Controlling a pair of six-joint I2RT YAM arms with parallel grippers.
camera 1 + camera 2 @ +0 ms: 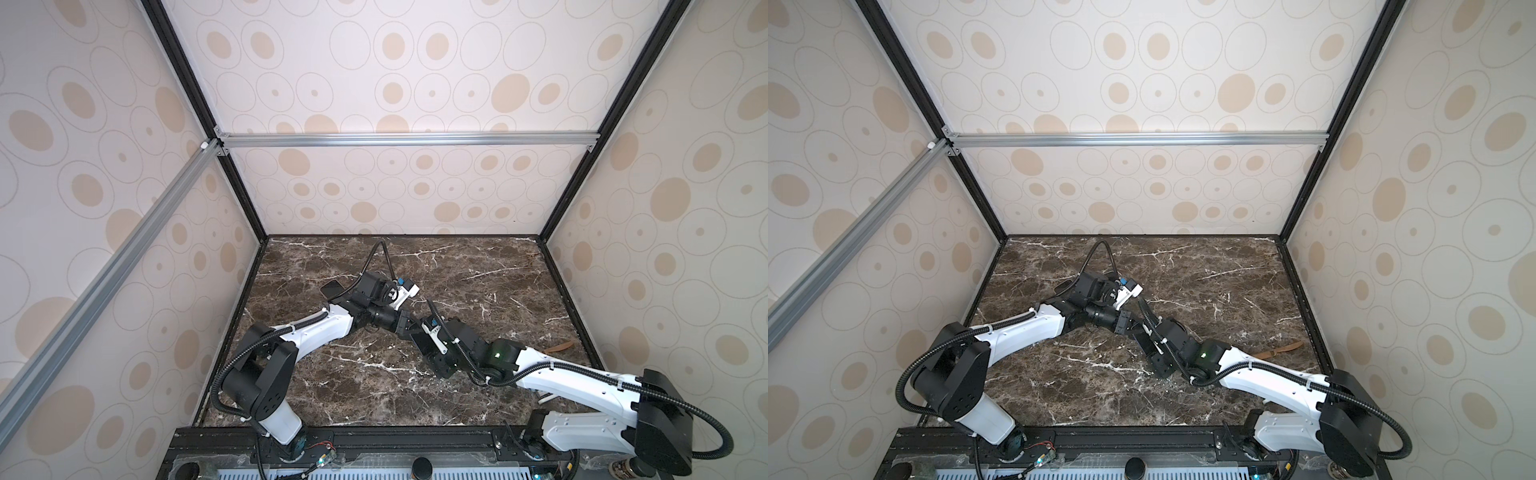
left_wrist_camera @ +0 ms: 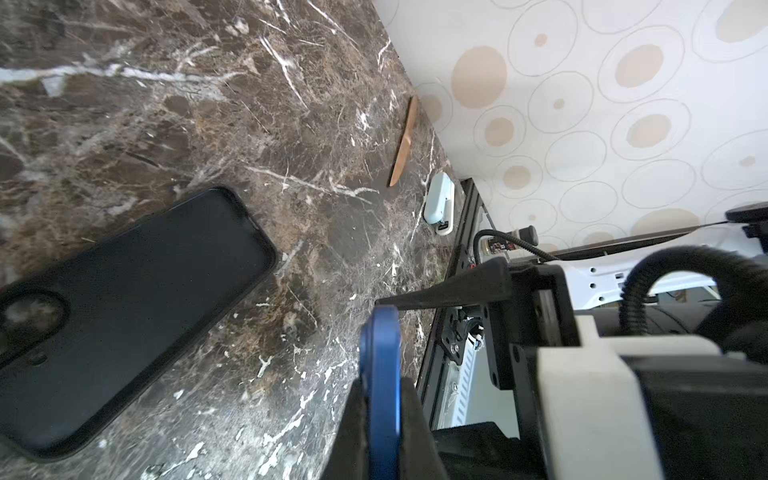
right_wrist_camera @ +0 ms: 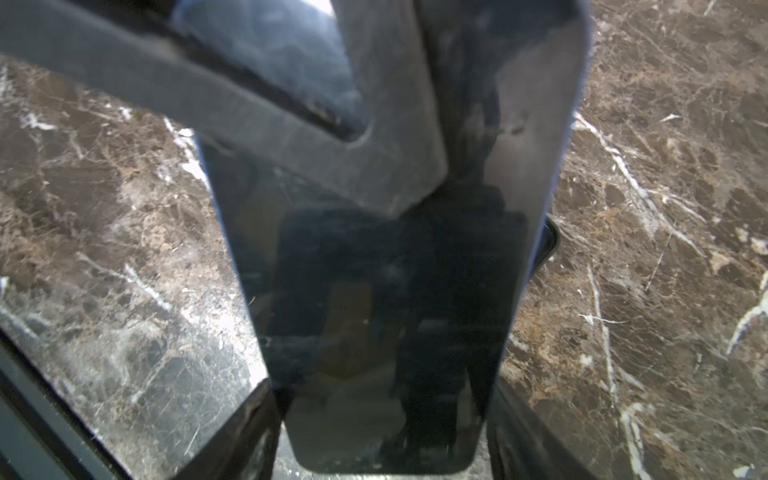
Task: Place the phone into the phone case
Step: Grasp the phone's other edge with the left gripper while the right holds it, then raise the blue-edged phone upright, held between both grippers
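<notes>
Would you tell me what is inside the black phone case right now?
Nothing: the phone case lies empty, marble table showing through its camera hole. In both top views the left arm hides most of it.

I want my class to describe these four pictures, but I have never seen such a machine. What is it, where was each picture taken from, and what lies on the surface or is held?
It is a robot with two arms, a left arm and a right arm, mounted at the near edge of a marble table. Each ends in a pincer. Two pictures look down from above and are nearly alike; the other two come from cameras on the wrists. Both pincers grip one blue-edged phone: the right pincer across its width, the left pincer across its thickness. The empty black phone case lies flat on the table, and a wooden knife lies near the side wall.
</notes>
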